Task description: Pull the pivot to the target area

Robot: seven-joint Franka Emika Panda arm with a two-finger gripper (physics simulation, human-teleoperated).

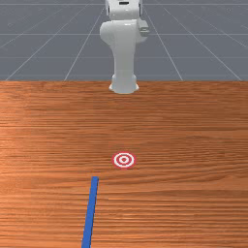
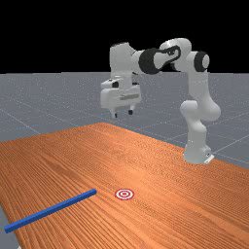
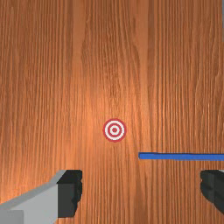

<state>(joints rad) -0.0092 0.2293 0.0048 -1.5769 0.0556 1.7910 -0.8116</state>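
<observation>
High over the table, my gripper hangs open with nothing between its fingers. In the wrist view the gripper has its two dark fingertips wide apart. A long blue bar lies flat on the table; in the front view the bar runs from near the target down to the picture's bottom edge. The bar is also below my hand, well under the fingers. The round red-and-white target is flat on the wood, a short way off the bar's near end; also the target and target.
The wooden table reaches back to the arm's base at the far view's right. One end of the bar lies close to the table's edge at the far view's left.
</observation>
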